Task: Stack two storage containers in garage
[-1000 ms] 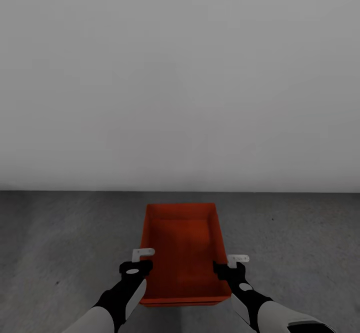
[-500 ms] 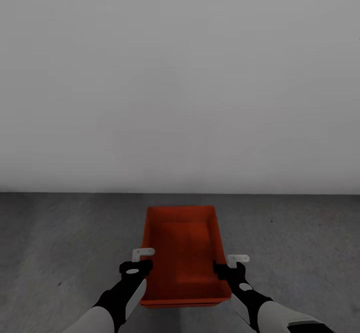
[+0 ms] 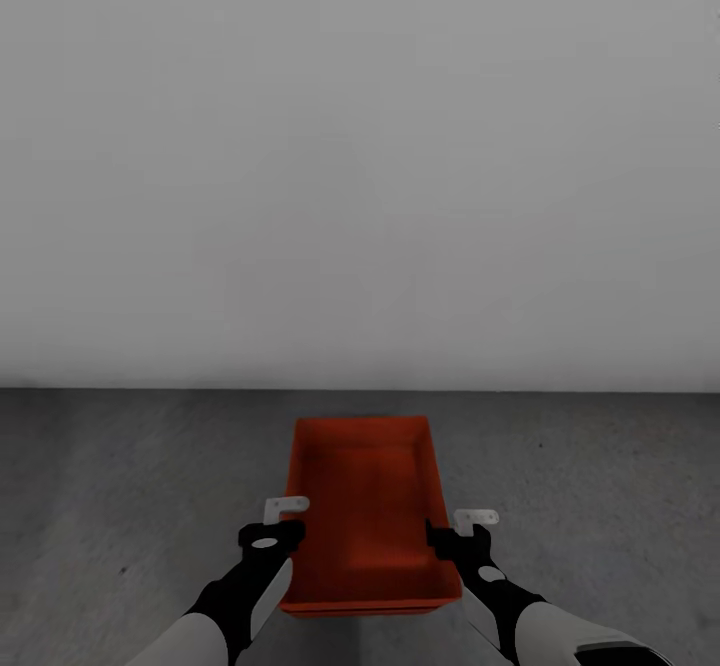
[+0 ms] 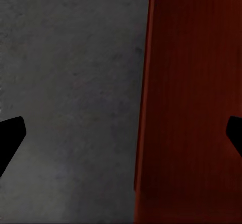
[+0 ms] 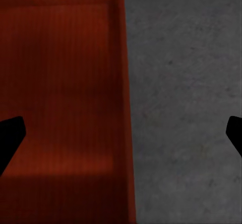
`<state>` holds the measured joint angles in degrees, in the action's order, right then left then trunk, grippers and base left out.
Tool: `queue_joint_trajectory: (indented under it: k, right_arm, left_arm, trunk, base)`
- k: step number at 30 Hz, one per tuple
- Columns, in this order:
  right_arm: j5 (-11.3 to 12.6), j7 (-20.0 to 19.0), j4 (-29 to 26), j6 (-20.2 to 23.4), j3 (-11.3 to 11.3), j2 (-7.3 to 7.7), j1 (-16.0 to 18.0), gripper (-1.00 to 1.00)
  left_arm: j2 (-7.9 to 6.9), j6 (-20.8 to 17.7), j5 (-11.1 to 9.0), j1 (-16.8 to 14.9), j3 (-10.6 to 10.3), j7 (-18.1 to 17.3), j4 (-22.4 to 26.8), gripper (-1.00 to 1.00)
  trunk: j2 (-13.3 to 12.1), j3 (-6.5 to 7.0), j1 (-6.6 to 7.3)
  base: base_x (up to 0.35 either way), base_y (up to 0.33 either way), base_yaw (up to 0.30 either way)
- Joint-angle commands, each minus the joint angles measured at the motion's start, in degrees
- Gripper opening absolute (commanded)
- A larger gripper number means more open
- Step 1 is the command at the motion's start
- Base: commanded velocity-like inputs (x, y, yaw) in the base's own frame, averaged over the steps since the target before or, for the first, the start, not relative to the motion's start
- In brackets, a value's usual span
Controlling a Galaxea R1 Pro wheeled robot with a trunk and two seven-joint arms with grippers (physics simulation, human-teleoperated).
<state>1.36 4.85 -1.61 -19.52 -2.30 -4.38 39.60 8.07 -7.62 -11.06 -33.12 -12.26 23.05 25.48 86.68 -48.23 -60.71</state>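
One red-orange open-topped storage container [image 3: 365, 506] sits on the garage's dark grey concrete floor [image 3: 120, 486], its long side pointing away from me toward the wall. My left gripper [image 3: 288, 526] is open and straddles the container's left wall. In the left wrist view its dark fingertips [image 4: 11, 138] stand far apart, with the red container wall [image 4: 191, 103] running between them. My right gripper [image 3: 452, 534] is open in the same way over the right wall, and the right wrist view looks down on the container's inside [image 5: 60, 82] and the floor beside it.
A plain white-grey wall [image 3: 360, 146] rises a short way beyond the container's far end. Rough concrete floor [image 3: 600, 486] stretches out on both sides of the container.
The whole head picture has shifted slightly: the floor line and the container sit a little lower in it. Both arms keep their places, grippers still open.
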Motion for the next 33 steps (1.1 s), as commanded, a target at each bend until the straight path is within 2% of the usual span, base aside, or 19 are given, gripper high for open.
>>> queue_joint_trajectory:
  k: [1, 33]
  right_arm:
    - [0.14, 0.24, 0.07, -0.17, -0.25, -0.02, 0.04, 1.00]
    - [0.14, 0.24, 0.05, -0.17, -0.25, -0.02, 0.04, 1.00]
  left_arm:
    - [-0.08, -0.29, -0.54, -0.02, -0.48, 0.46, 0.10, 1.00]
    - [-0.59, -0.13, -0.45, -0.02, -0.49, 0.24, -0.34, 1.00]
  trunk:
    - [-0.40, 0.15, 0.23]
    - [-13.23, 5.89, 7.26]
  base:
    - [0.000, 0.000, 0.000]
    - [0.000, 0.000, 0.000]
